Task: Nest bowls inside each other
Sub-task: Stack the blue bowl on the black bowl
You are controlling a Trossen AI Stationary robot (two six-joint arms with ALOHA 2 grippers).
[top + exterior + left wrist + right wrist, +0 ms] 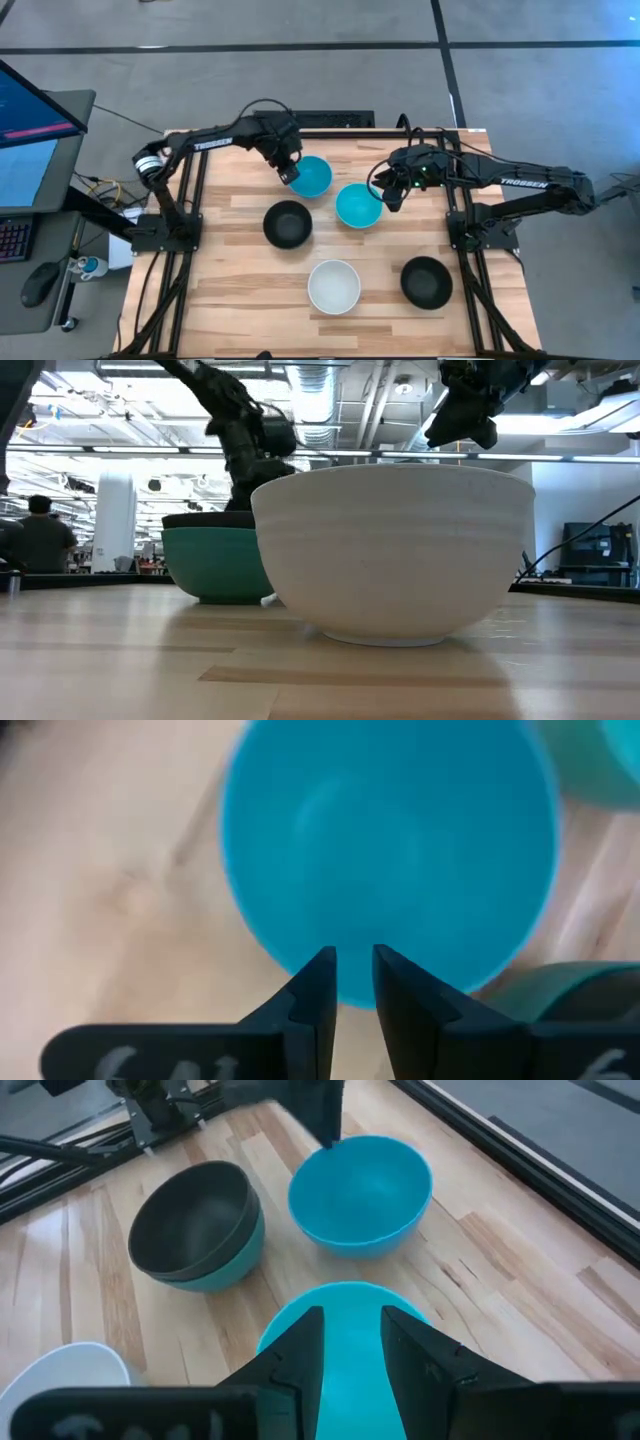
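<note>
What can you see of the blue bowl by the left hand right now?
The small round plain blue bowl looks like smooth matte plastic, with no pattern. It is empty and sits mouth up on the light wooden table, near the far edge. The left hand is at its rim on the side toward the left arm; whether it grips the bowl is unclear. The cyan round bowl lies close beside it, with a gap showing in the right wrist view. Nothing is nested in it.

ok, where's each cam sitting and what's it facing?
High: overhead, straight down on the table, both arms.
Low: table height, level across; white bowl close, arms above.
Left wrist: past the left gripper onto the blue bowl.
Right wrist: past the right gripper onto the cyan bowl.
Shared: both wrist views show the blue bowl.
</note>
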